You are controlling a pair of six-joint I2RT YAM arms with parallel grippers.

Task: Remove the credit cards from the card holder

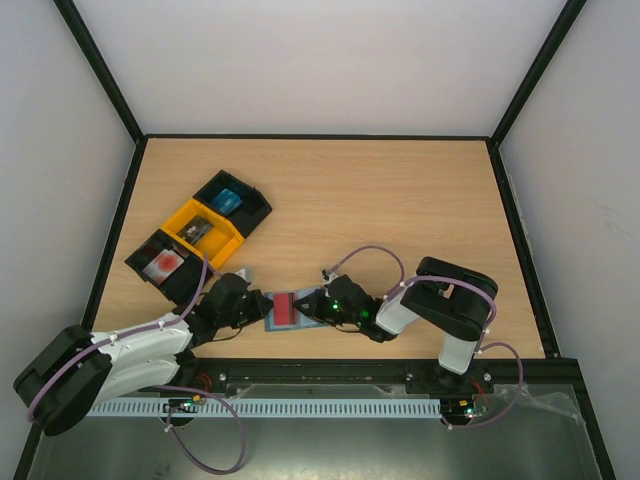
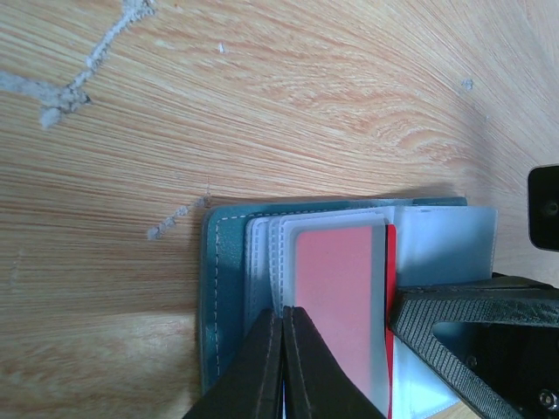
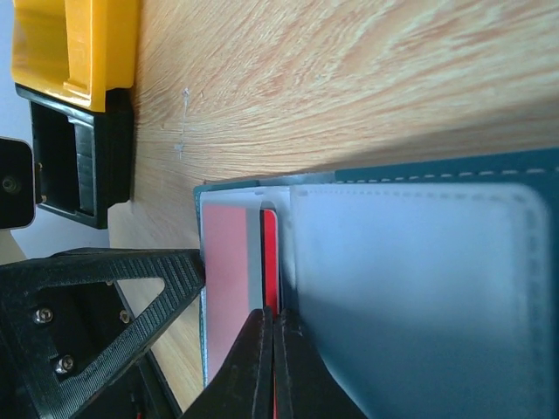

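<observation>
Top external view: shows the card holder (image 1: 273, 318) lying open and flat on the table (image 1: 400, 200) near the front edge, wedged between the left gripper (image 1: 255, 305) and the right gripper (image 1: 308, 305). Puts both arms about equally near, each touching its own side, well apart from the black and yellow trays (image 1: 200, 230) at the far left.

From the left wrist: finds those fingers (image 2: 262, 371) pressed together with no gap, resting on the stacked clear sleeves (image 2: 262, 253), seemingly pinning the holder down. Places the red credit card (image 2: 336, 297) just beside them under a frosted sleeve, long axis in line with the fingers.

From the right wrist: finds these fingers (image 3: 253, 375) likewise closed tight, meeting right at the bare strip along one long side of the red credit card. Cannot tell whether that edge is actually caught between them. Shows no dark grey card.

Suggests a sleeve opening toward the middle fold. Probably calls for a sideways pull across the long axis, toward the right arm's half, with the left holding the holder down. Risks dragging the sleeve along.
</observation>
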